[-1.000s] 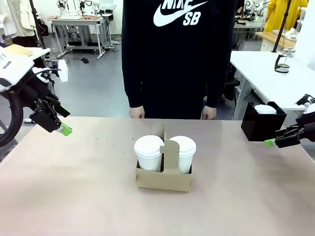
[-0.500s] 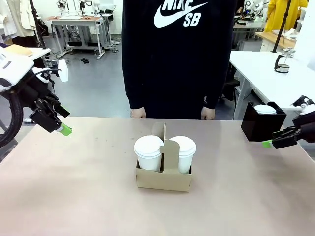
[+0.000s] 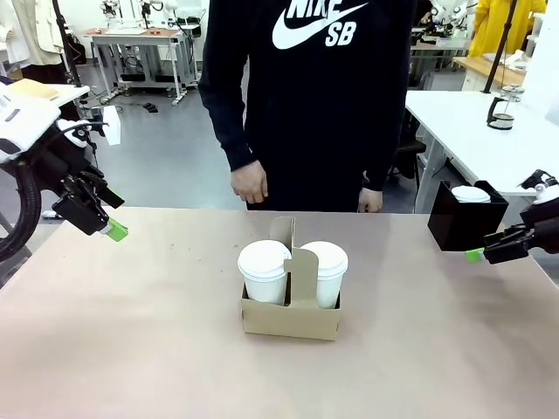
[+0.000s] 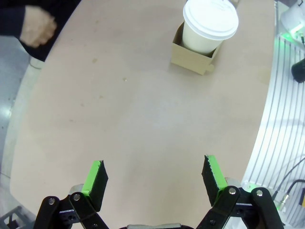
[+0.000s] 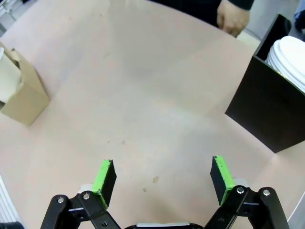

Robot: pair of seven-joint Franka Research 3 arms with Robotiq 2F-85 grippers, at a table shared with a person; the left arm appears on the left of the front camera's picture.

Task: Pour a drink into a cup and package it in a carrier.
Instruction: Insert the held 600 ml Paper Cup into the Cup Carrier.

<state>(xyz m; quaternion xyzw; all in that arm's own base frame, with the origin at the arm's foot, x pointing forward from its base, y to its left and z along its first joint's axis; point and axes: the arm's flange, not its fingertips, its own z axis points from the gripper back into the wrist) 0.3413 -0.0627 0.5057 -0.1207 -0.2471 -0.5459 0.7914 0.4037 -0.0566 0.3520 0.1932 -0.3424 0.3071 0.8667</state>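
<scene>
The carrier [image 3: 291, 307] is plain brown cardboard and sits near the middle of the table [image 3: 131, 349], its upright handle tab rising between two pockets. Each pocket holds a white cup [image 3: 265, 271] capped with a white lid; the second cup [image 3: 324, 272] stands just beside the first, with the tab between them. In the left wrist view one lidded cup [image 4: 209, 26] shows in the carrier [image 4: 193, 61].

The left gripper [image 3: 112, 230] hangs above the table's left edge, well apart from the carrier, with its green-padded fingers [image 4: 96, 177] spread wide and holding nothing. The right gripper [image 3: 479, 253] hovers low at the right, near a black box [image 3: 463, 218], its fingers [image 5: 106, 176] likewise apart and empty.

The person's hand [image 3: 251, 184] is raised above the far edge.
</scene>
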